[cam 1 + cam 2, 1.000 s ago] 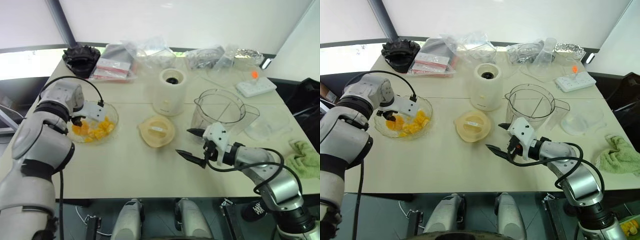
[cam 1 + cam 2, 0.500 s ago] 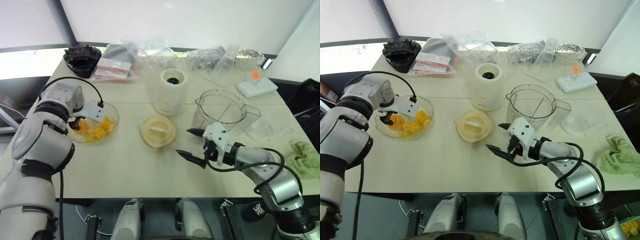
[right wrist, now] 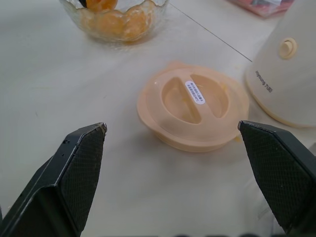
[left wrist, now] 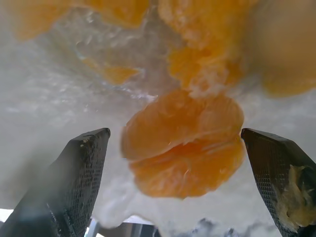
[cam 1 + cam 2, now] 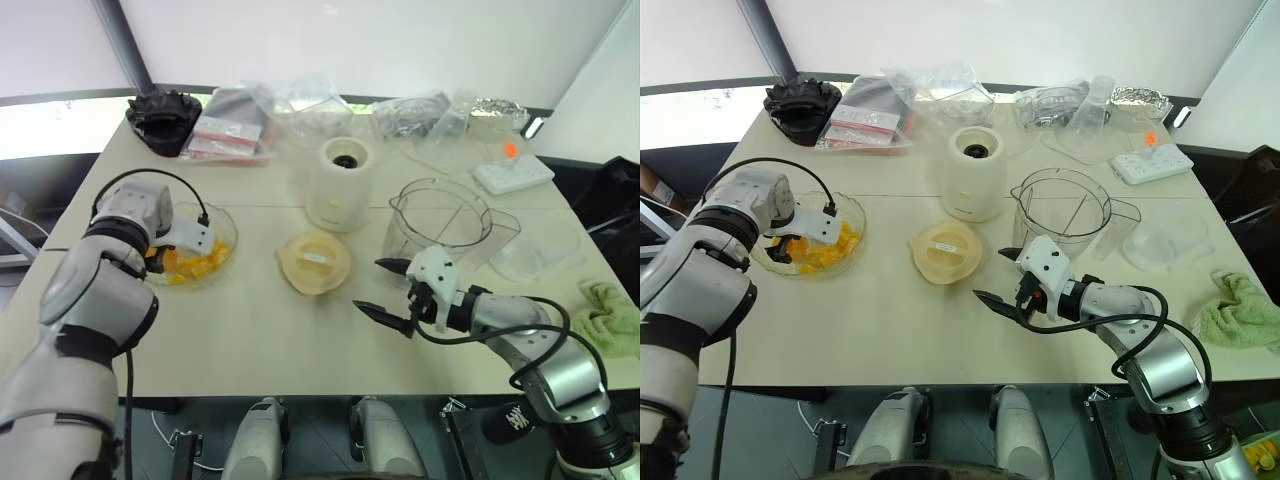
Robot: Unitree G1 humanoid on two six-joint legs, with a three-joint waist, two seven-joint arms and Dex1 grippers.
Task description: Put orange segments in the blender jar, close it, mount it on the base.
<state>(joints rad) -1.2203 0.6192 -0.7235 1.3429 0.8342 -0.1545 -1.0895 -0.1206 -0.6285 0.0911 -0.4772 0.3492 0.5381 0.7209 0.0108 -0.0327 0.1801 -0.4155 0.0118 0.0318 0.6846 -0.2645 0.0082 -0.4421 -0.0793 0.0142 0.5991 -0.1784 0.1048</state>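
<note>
Left wrist view is showing the left hand gaping wide inside the crinkled clear dish, its two black fingers standing on either side of one orange segment without pinching it; several more orange segments are lying heaped beyond, too bunched to count. From the head camera, that dish is sitting at the left middle of the frame on the table. One flat cream lid is resting near the centre, with one cream base standing just above it, its dark socket facing up. One clear blender jar is standing upright and uncovered right of centre, apart from the base. Below it, the right hand is hovering over the table with its two fingers spread fully and gripping nothing. Along the top edge, several plastic bags are lying, and one white power strip is sitting at the upper right. One green cloth is lying at the right edge.
</note>
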